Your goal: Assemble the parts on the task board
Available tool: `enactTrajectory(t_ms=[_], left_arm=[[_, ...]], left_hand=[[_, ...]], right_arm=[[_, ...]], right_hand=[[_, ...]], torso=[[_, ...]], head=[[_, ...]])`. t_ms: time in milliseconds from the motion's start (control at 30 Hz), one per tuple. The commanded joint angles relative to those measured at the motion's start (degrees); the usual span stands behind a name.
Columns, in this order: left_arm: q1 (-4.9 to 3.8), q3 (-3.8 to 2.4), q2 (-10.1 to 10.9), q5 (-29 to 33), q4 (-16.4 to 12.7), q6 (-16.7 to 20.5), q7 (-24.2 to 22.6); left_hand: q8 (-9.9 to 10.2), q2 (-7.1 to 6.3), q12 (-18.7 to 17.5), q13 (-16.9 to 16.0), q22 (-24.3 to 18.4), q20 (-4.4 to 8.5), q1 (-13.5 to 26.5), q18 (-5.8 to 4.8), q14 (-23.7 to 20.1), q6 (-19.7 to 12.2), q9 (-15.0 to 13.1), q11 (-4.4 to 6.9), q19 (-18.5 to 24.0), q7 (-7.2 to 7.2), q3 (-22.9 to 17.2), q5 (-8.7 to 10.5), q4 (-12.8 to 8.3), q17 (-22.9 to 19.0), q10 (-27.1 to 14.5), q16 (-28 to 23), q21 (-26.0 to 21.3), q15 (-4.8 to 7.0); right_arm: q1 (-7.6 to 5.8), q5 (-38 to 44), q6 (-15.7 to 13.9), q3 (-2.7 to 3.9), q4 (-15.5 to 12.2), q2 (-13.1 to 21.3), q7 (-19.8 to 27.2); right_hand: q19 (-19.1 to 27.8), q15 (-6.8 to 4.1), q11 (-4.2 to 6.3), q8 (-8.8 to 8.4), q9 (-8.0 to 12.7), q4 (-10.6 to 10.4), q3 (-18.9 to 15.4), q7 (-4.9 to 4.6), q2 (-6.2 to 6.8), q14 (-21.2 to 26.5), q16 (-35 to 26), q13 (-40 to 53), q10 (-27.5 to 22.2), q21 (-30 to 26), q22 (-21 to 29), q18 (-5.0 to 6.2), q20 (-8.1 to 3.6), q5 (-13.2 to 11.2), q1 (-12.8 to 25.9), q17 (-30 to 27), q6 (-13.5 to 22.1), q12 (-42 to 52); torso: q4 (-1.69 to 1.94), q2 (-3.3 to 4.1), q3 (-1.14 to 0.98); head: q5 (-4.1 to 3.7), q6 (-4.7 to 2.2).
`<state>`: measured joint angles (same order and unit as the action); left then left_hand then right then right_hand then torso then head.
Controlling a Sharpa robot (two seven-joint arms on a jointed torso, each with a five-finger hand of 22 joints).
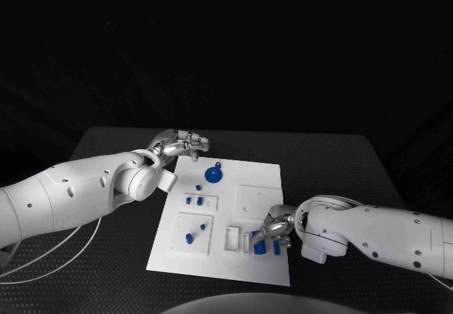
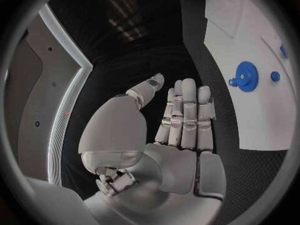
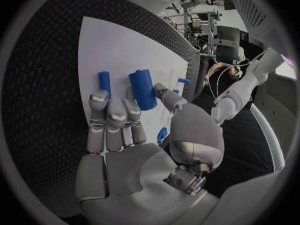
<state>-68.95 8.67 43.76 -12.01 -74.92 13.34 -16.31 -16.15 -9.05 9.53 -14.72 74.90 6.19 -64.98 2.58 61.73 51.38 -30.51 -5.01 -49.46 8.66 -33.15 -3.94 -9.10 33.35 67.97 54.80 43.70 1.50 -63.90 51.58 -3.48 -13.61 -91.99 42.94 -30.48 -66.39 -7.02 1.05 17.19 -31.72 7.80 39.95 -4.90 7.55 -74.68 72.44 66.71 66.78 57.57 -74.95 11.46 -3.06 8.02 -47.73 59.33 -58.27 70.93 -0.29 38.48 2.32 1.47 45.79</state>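
The white task board [image 1: 260,196] lies mid-table. A blue gear [image 1: 214,174] sits near its far left corner, also seen as the gear [image 2: 247,75] from the left wrist. Several small blue parts [image 1: 196,201] stand in the board's left half. My left hand [image 1: 179,144] hovers just off the far left corner, fingers straight, thumb apart, holding nothing. My right hand [image 1: 273,229] is over the near right part of the board and pinches a blue cylinder [image 3: 142,89] between thumb and fingers. A smaller blue peg [image 3: 104,81] stands just beyond the fingertips.
White rectangular recesses [image 1: 236,239] lie in the board left of my right hand. A raised square plate [image 1: 258,199] lies behind my right hand. Black table surface [image 1: 330,163] surrounds the board on all sides.
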Motion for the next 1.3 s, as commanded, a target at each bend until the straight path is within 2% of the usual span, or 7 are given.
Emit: enactTrajectory(t_ms=[33, 233, 333, 567, 700, 1133, 1300], left_arm=[[-0.04, -0.04, -0.1, 0.3, 0.0, -0.7, -0.3], [-0.04, -0.04, -0.3, 0.3, 0.2, -0.8, -0.3], [-0.05, -0.04, -0.4, 0.3, 0.2, -0.8, -0.3], [-0.06, -0.04, -0.5, 0.3, 0.3, -0.9, -0.2], [-0.05, -0.04, -0.5, 0.3, 0.2, -1.0, -0.2], [-0.05, -0.04, -0.5, 0.3, 0.2, -1.1, -0.2], [-0.05, -0.04, -0.5, 0.3, 0.1, -1.2, -0.2]], left_hand=[[-0.3, -0.10, 0.2, -0.1, 1.2, 0.61, 0.6, 0.79, 0.1, -0.1, 0.1, -0.07, -0.4, 0.42, 0.0, 0.11, 0.4, 0.1, -0.1, -0.2, -0.4, -0.36], [-0.3, -0.04, 0.3, -0.1, 1.2, 0.58, 0.8, 0.78, 0.1, -0.1, 0.1, -0.09, -0.4, 0.43, 0.0, 0.18, 0.6, 0.1, -0.2, -0.3, -0.4, -0.38], [-0.3, -0.03, 0.3, -0.1, 1.2, 0.57, 0.9, 0.78, 0.1, -0.1, 0.1, -0.10, -0.4, 0.43, 0.1, 0.21, 0.7, 0.1, -0.2, -0.3, -0.4, -0.38], [-0.4, -0.02, 0.3, -0.1, 1.2, 0.56, 1.0, 0.78, 0.1, -0.1, 0.1, -0.10, -0.4, 0.43, 0.1, 0.22, 0.8, 0.1, -0.2, -0.3, -0.4, -0.39], [-0.4, -0.02, 0.3, -0.1, 1.2, 0.56, 1.0, 0.78, 0.1, -0.1, 0.1, -0.10, -0.4, 0.43, 0.1, 0.22, 0.8, 0.1, -0.2, -0.3, -0.4, -0.39], [-0.4, 0.03, 0.4, -0.1, 1.2, 0.55, 1.5, 0.79, 0.1, -0.2, 0.2, -0.12, -0.4, 0.43, 0.2, 0.38, 1.3, 0.1, -0.3, -0.3, -0.4, -0.41], [-0.4, 0.05, 0.4, -0.1, 1.2, 0.55, 1.5, 0.80, 0.1, -0.2, 0.2, -0.12, -0.4, 0.43, 0.2, 0.39, 1.4, 0.1, -0.4, -0.3, -0.4, -0.41]], right_arm=[[-1.71, -1.9, 0.2, 0.08, -0.1, -0.2, -1.1], [-3.77, -6.4, 0.1, 0.08, 0.1, -1.0, -1.7], [-3.96, -8.1, 0.3, 0.07, 0.4, -1.8, -1.9], [-3.97, -10.2, 1.1, 0.06, 1.3, -4.2, -2.2], [-3.82, -7.3, 0.7, 0.00, 2.3, -6.1, -2.5], [-2.23, -6.4, 0.7, -0.20, 3.0, -8.1, -2.5], [-1.54, -4.2, -0.6, -0.22, 3.2, -8.2, -2.3]], right_hand=[[-0.1, -0.04, 0.03, 0.34, -0.7, 0.5, 1.6, -0.32, -0.54, -0.4, -0.4, 0.0, 0.5, 0.2, -0.8, 3.54, 0.33, -0.6, 1.5, 0.1, -0.9, -0.4], [0.0, -0.22, 0.28, 0.61, -0.9, 0.2, 2.0, -0.06, -0.43, -0.4, -0.4, 0.3, 0.7, 0.4, -0.8, 3.54, 0.31, -0.9, 2.5, 0.2, -1.7, -0.4], [0.0, -0.27, 0.34, 0.62, -0.9, 0.1, 2.0, 0.00, -0.37, -0.4, -0.4, 0.3, 0.7, 0.4, -0.8, 3.54, 0.32, -1.1, 2.9, 0.3, -1.8, -0.4], [0.1, -0.37, 0.45, 0.54, -1.0, -0.4, 2.1, 0.11, -0.37, -0.4, -0.5, 0.4, 0.7, 0.5, -0.8, 3.54, 0.34, -1.8, 4.5, 0.4, -2.1, -0.6], [0.1, -0.39, 0.46, 0.53, -1.0, -0.5, 2.2, 0.12, -0.42, -0.4, -0.5, 0.4, 0.7, 0.5, -0.8, 3.54, 0.34, -1.8, 4.7, 0.4, -2.1, -0.6], [0.3, -0.52, 0.64, 0.57, -1.1, -0.7, 2.8, 0.30, -0.79, -0.4, -0.6, 0.9, 0.8, 0.6, -0.8, 3.54, 0.31, -2.7, 6.1, 0.5, -2.7, -0.6], [0.3, -0.54, 0.65, 0.56, -1.1, -0.7, 2.9, 0.32, -0.76, -0.4, -0.7, 0.8, 0.8, 0.6, -0.8, 3.54, 0.32, -2.8, 6.3, 0.5, -2.7, -0.7]], torso=[[-0.06, 0.04, 0.03], [0.19, 0.00, 0.06], [0.19, 0.02, 0.16], [0.10, 0.04, 0.08], [0.11, 0.04, 0.12], [0.05, 0.11, 0.00], [0.00, 0.07, 0.03]], head=[[0.11, -0.17], [0.05, -0.17], [0.20, -0.18], [0.58, -0.04], [0.52, 0.16], [0.85, 0.17], [1.00, 0.11]])
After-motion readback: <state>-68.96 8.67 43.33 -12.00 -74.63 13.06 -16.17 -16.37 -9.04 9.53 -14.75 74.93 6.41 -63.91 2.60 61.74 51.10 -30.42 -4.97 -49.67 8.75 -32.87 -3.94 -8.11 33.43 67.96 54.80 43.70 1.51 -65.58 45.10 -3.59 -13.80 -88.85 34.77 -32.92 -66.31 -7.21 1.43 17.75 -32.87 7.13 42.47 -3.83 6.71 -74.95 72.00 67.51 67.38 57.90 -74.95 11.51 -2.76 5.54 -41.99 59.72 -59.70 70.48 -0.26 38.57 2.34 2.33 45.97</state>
